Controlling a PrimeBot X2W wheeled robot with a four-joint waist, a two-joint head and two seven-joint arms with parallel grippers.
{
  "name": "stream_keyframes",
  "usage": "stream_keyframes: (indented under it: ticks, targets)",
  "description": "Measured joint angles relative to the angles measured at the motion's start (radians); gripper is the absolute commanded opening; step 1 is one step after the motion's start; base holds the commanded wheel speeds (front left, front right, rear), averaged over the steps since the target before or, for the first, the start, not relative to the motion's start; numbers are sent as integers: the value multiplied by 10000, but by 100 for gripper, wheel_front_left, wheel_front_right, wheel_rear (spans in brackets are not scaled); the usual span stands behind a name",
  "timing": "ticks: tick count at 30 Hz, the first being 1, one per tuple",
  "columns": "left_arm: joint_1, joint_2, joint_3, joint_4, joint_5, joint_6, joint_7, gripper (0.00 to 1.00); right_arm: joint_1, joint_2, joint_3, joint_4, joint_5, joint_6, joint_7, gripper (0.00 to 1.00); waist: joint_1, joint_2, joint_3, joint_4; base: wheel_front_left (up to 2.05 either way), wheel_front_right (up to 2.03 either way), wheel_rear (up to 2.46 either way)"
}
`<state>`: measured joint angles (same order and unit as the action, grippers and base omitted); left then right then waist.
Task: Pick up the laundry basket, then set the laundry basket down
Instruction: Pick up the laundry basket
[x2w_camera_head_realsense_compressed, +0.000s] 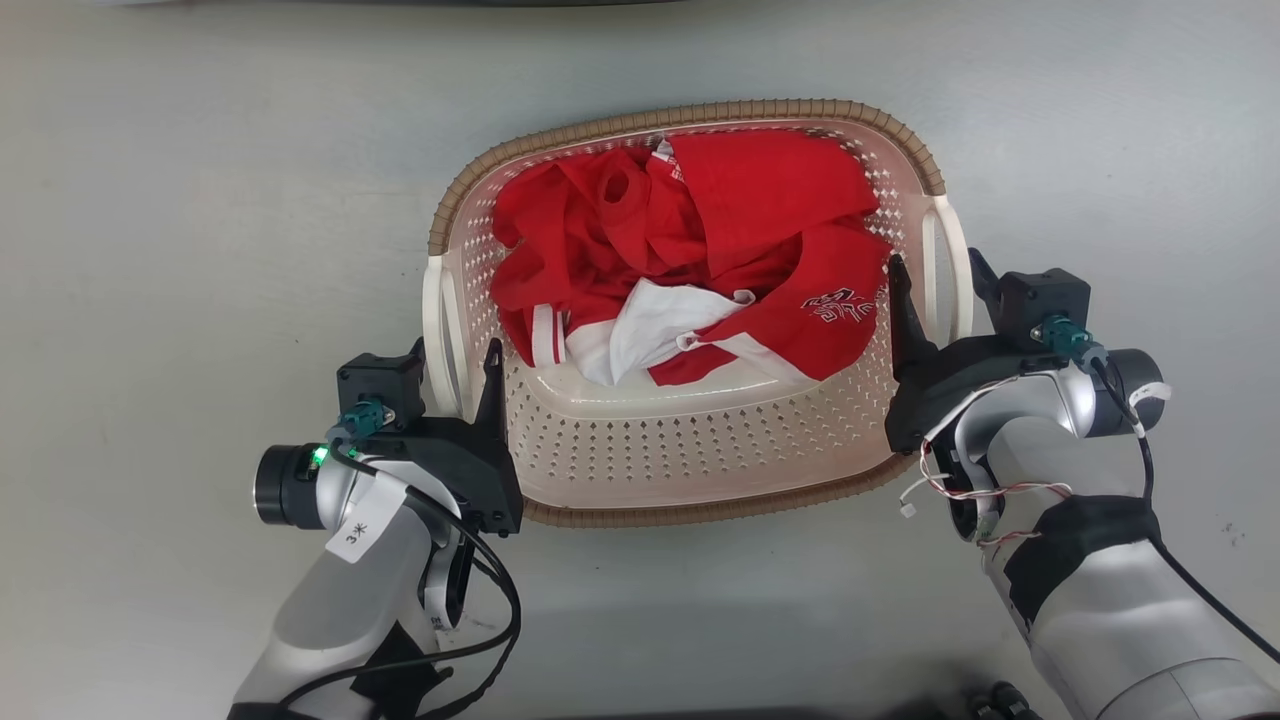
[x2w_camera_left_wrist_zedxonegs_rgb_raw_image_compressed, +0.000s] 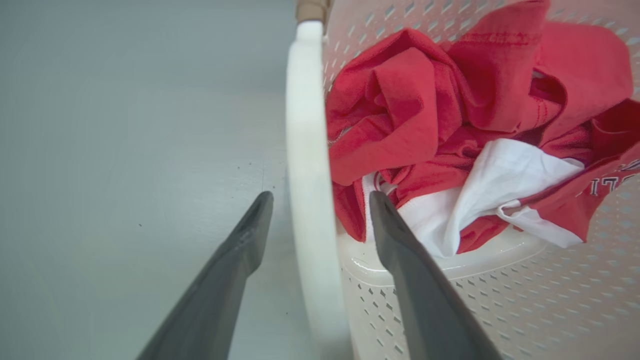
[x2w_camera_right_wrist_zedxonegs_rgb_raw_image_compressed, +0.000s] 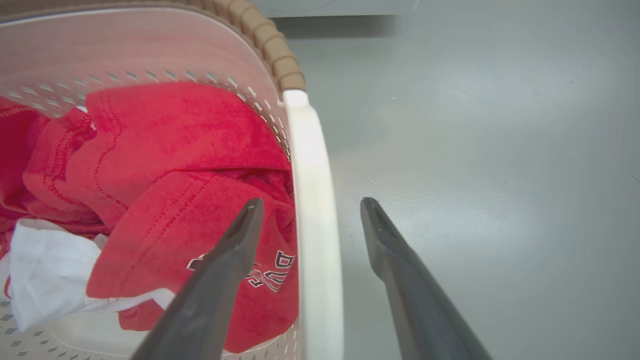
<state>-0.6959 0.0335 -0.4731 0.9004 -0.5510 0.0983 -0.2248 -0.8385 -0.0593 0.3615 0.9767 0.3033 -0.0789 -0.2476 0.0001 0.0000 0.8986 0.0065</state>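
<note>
Pink-white plastic, the laundry basket rests on the grey floor, left gripper and right gripper each open astride a white handle, clamping nothing: lift apparently not yet begun.

Right hand spread wide, fingers either side of white handle — red garment & white cloth in laundry basket.

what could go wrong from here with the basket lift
1. Both the left pincer and right pincer stand open astride the thin white handles; a weak or uneven grip could let the basket tilt or slip.
2. Each inner finger sits close to the clothes, so closing might pinch fabric too.
</note>
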Motion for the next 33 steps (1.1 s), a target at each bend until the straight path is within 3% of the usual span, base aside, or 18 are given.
stream_keyframes:
  ticks: [25, 27, 28, 29, 30, 31, 32, 33]
  targets:
    - [-631, -2, -1434, 479, -1396, 171, 134, 100, -548, -23, 1216, 708, 878, -105, 182, 100, -1, 0, 125, 156, 0, 0, 0]
    - [-637, -6, -1549, 522, -1432, 171, 134, 100, -549, -23, 1294, 725, 945, -159, 182, 92, -1, 0, 128, 154, 0, 0, 0]
    - [-638, -4, -1592, 545, -1438, 173, 134, 100, -549, -23, 1331, 732, 959, -178, 182, 83, -1, 0, 130, 153, 0, 0, 0]
    - [-647, 0, -1649, 571, -1448, 173, 136, 91, -553, -31, 1356, 746, 993, -180, 184, 75, -1, 0, 131, 151, 0, 0, 0]
    - [-674, 2, -1758, 604, -1448, 174, 161, 72, -556, -52, 1394, 759, 1035, -186, 184, 61, -1, 0, 133, 149, 0, 0, 0]
    - [-722, -2, -1839, 625, -1448, 174, 209, 50, -561, -63, 1419, 777, 1055, -192, 184, 53, -1, 0, 134, 145, 0, 0, 0]
    - [-761, 8, -1868, 642, -1471, 240, 209, 36, -567, -69, 1430, 792, 1131, -215, 184, 45, -1, 0, 135, 141, 0, 0, 0]
    - [-788, 75, -1916, 671, -1517, 268, 213, 13, -580, -98, 1461, 819, 1229, -236, 184, 38, -1, 0, 135, 137, 0, 0, 0]
